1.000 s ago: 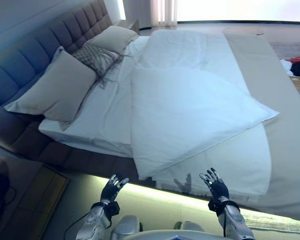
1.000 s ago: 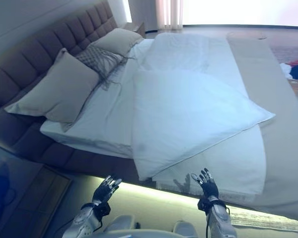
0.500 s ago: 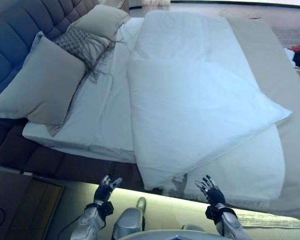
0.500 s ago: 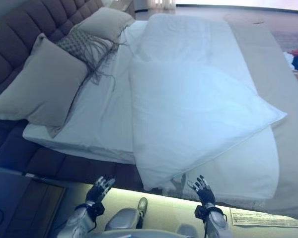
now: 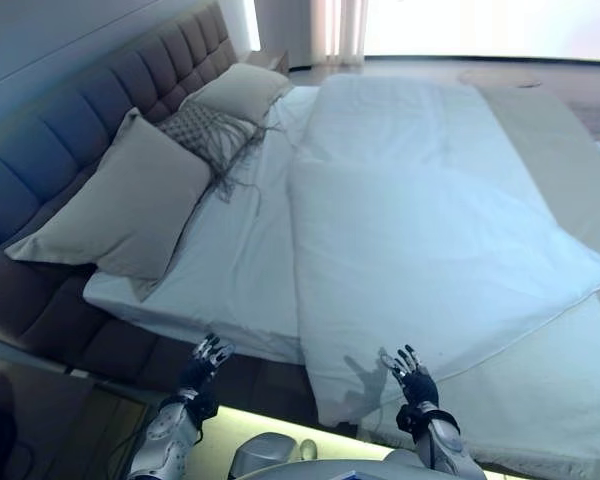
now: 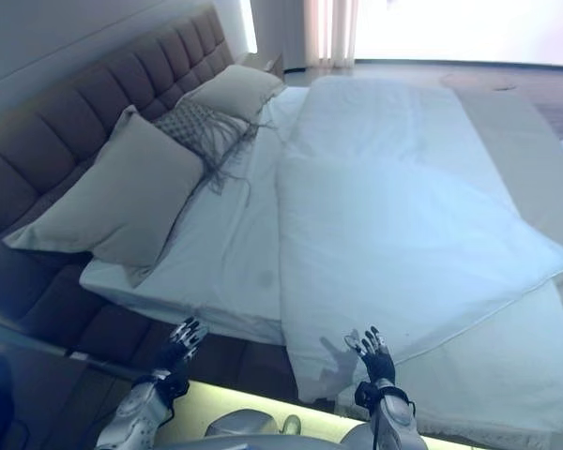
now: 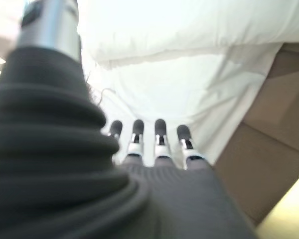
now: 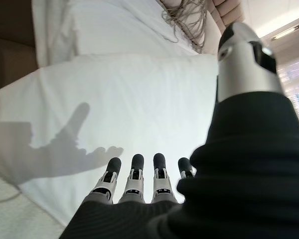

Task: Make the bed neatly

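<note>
A bed with a white sheet [image 5: 230,260] stands before me. A white duvet [image 5: 430,260] lies folded back on it, its near corner hanging over the near edge. Beige pillows [image 5: 130,210] and a fringed grey cushion [image 5: 205,135] lean on the tufted headboard [image 5: 90,110]. My left hand [image 5: 205,358] is open, held in front of the bed's near side, below the sheet edge. My right hand [image 5: 410,372] is open and empty, fingers straight, just short of the duvet's near corner. In the right wrist view its fingertips [image 8: 134,162] point at the duvet [image 8: 139,99].
A beige cover [image 5: 570,160] runs along the bed's right side. A dark bedside table [image 5: 30,420] stands at the lower left. A lit strip [image 5: 280,425] glows under the bed frame. Curtains and a bright window [image 5: 430,25] lie beyond the bed.
The camera has shifted, so the bed sits differently in view. Both hands stay open and raised; the right hand is now over the duvet's near corner.
</note>
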Available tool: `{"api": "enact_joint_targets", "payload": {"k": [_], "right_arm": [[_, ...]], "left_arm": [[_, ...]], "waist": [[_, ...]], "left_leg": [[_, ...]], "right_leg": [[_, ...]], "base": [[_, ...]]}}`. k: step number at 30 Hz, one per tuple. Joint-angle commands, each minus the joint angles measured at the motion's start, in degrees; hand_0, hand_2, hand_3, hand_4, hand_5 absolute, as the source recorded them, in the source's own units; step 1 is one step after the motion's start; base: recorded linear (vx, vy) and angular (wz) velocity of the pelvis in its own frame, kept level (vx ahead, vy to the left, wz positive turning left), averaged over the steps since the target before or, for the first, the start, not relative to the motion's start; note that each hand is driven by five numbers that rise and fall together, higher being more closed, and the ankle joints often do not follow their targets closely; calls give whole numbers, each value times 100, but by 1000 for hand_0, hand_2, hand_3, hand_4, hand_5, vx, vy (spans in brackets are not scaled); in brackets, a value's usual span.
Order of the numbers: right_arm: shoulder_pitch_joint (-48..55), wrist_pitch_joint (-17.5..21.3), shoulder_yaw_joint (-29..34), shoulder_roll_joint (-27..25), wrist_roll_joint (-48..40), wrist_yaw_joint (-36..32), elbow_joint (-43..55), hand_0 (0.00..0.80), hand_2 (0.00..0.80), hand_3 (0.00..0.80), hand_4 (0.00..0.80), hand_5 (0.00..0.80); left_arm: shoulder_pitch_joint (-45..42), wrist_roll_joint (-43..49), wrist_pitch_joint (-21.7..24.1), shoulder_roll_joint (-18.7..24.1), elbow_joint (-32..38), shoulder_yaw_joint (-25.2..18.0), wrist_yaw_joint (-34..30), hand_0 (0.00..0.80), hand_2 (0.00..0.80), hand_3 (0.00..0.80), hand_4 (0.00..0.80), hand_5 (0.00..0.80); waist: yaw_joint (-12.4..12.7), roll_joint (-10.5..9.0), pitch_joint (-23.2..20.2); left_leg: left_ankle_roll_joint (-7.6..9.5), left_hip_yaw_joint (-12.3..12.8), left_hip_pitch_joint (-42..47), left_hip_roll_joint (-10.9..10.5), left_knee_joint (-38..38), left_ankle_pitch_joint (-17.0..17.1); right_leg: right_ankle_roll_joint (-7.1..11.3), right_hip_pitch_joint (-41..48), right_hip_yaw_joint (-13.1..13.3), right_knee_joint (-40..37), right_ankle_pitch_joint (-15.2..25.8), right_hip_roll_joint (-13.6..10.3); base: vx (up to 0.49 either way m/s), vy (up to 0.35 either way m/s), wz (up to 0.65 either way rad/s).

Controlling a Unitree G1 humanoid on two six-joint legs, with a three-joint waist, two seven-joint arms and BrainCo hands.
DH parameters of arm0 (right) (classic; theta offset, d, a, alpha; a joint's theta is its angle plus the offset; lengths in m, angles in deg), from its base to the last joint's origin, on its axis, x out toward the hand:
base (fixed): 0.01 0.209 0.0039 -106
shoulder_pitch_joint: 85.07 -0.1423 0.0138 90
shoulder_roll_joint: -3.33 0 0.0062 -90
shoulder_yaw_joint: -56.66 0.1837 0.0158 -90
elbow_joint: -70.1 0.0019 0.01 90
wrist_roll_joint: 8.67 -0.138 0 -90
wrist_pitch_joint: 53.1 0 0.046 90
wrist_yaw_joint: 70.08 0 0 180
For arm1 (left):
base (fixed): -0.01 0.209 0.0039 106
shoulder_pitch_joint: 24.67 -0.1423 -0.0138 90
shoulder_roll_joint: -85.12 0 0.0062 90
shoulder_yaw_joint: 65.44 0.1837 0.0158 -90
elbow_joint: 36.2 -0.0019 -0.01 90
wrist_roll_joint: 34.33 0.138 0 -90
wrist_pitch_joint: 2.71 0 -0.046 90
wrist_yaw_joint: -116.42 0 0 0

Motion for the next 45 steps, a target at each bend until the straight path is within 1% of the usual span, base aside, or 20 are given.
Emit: {"api": "enact_joint_targets", "payload": {"k": [1, 6, 8, 10, 17, 20, 22, 25, 26, 27, 28, 30, 31, 33, 35, 37, 40, 43, 44, 45], "right_arm": [[-325, 304, 202, -197, -136, -243, -137, 0, 0, 0, 0, 0], [-770, 373, 363, -145, -211, -509, -701, 0, 0, 0, 0, 0], [-812, 397, 351, -103, -211, -539, -781, 0, 0, 0, 0, 0], [-851, 410, 324, -68, -230, -559, -830, 0, 0, 0, 0, 0], [-944, 485, 423, -60, -598, -484, -1098, 0, 0, 0, 0, 0], [-974, 580, 660, -98, -853, -423, -1443, 0, 0, 0, 0, 0], [-1045, 496, 701, -119, -1014, -215, -1500, 0, 0, 0, 0, 0], [-1296, 483, 828, -41, -1693, -217, -1790, 0, 0, 0, 0, 0], [-1376, 489, 885, -33, -1796, -176, -1906, 0, 0, 0, 0, 0], [-1445, 517, 961, -22, -1953, -104, -2000, 0, 0, 0, 0, 0], [-1517, 581, 1095, 13, -2125, -40, -2126, 0, 0, 0, 0, 0], [-1532, 663, 1300, 79, -2432, -34, -2277, 0, 0, 0, 0, 0], [-1461, 705, 1458, 126, -2452, -8, -2327, 0, 0, 0, 0, 0], [-1249, 721, 1629, 163, -2555, -59, -2336, 0, 0, 0, 0, 0], [-1097, 677, 1764, 178, -2821, -318, -2367, 0, 0, 0, 0, 0], [-1217, 701, 1874, 80, -3118, -727, -2623, 0, 0, 0, 0, 0], [-1780, 804, 2021, -211, -3366, -1235, -2982, 0, 0, 0, 0, 0], [-2161, 700, 2092, -404, -3564, -1247, -3135, 0, 0, 0, 0, 0], [-2192, 558, 2129, -477, -3475, -1223, -3104, 0, 0, 0, 0, 0], [-2143, 386, 2186, -542, -3488, -1195, -3058, 0, 0, 0, 0, 0]], "left_arm": [[205, 6, 179, 44, 542, 54, 128, 0, 0, 0, 0, 0], [25, 89, 253, 90, 550, -184, -72, 0, 0, 0, 0, 0], [-66, 150, 297, 66, 501, -241, -60, 0, 0, 0, 0, 0], [-103, 181, 349, 48, 417, -303, -24, 0, 0, 0, 0, 0], [52, 238, 566, 34, 155, -365, -187, 0, 0, 0, 0, 0], [150, 467, 639, 8, 109, -209, -194, 0, 0, 0, 0, 0], [215, 564, 652, -17, 63, -64, -95, 0, 0, 0, 0, 0], [355, 580, 653, -42, 30, 86, -19, 0, 0, 0, 0, 0], [415, 575, 620, -58, 1, 104, -9, 0, 0, 0, 0, 0], [472, 613, 575, -77, -25, 118, -30, 0, 0, 0, 0, 0], [542, 670, 505, -75, -37, 159, -66, 0, 0, 0, 0, 0], [571, 774, 440, -51, -19, 249, -116, 0, 0, 0, 0, 0], [513, 809, 425, -16, 13, 284, -136, 0, 0, 0, 0, 0], [372, 807, 357, 62, 74, 318, -114, 0, 0, 0, 0, 0], [243, 764, 386, 168, 66, 315, -142, 0, 0, 0, 0, 0], [353, 647, 476, 315, 40, 461, -35, 0, 0, 0, 0, 0], [967, 450, 647, 446, -178, 595, -25, 0, 0, 0, 0, 0], [1359, 354, 703, 373, -192, 654, 24, 0, 0, 0, 0, 0], [1337, 307, 641, 375, -75, 620, 72, 0, 0, 0, 0, 0], [1175, 298, 538, 391, 39, 569, 120, 0, 0, 0, 0, 0]], "waist": [[-65, -117, 22], [201, -218, 21], [309, -273, -15], [365, -312, -53], [309, -342, -106], [227, -353, -20], [181, -306, 60], [228, -153, 119], [246, -112, 128], [248, -85, 122], [225, -51, 86], [206, 31, 35], [180, 71, 30], [126, 104, 37], [61, 93, 94], [-31, 53, 216], [-146, 1, 527], [-145, -55, 727], [-147, -79, 817], [-125, -3, 861]], "left_leg": [[-164, -450, -196, 52, -30, 333], [-272, -455, -163, 151, -29, 241], [-299, -469, -161, 182, -20, 234], [-340, -453, -130, 249, -45, 239], [-439, -303, -183, 416, 50, 179], [-500, -31, -432, 428, 844, 66], [-658, -72, -597, 627, 1131, 364], [-877, -419, -647, 994, 734, 915], [-897, -463, -652, 1040, 641, 935], [-878, -421, -624, 1048, 556, 833], [-827, -298, -519, 1025, 398, 586], [-739, -213, -395, 951, 277, 329], [-621, -176, -349, 842, 300, 215], [-432, -177, -268, 638, 307, 122], [-309, -214, -138, 469, 194, 79], [-336, -220, -161, 422, 141, -1], [-352, -148, -604, 413, 361, -178], [-497, 54, -1197, 544, 1115, -354], [-588, 66, -1399, 604, 1628, -435], [-710, -32, -1565, 728, 1869, -236]], "right_leg": [[215, 244, -202, -1972, 1534, 226], [381, 579, -293, -2419, 1583, 276], [408, 755, -402, -2558, 1563, 268], [390, 918, -483, -2803, 1416, 367], [359, 1143, -437, -3228, 1072, 744], [253, 1129, -545, -3145, 947, 768], [188, 1170, -584, -3096, 916, 811], [151, 1212, -529, -3069, 827, 868], [179, 1230, -526, -3052, 798, 819], [214, 1248, -552, -3031, 781, 733], [263, 1242, -604, -2965, 772, 574], [323, 1138, -623, -2633, 751, 265], [345, 1049, -568, -2292, 802, 76], [389, 781, -456, -1650, 1095, -136], [408, 401, -403, -1511, 1321, -85], [445, 28, -330, -2047, 1360, 139], [543, -606, -118, -2604, 1741, 234], [571, -600, -285, -2754, 1637, 157], [538, -599, -335, -2637, 1545, 127], [514, -561, -294, -2532, 1454, 218]], "base": [[104, -134, -6], [73, -139, 1], [75, -176, -8], [72, -180, 7], [35, -147, -2], [3, -91, 1], [26, 11, 16], [40, 151, 12], [78, 220, 2], [99, 276, -3], [118, 300, -4], [157, 299, -4], [208, 260, 6], [235, 199, 5], [206, 55, -2], [48, -115, -22], [-190, -191, -20], [-215, -216, 18], [66, -74, 25], [154, -25, 15]]}}
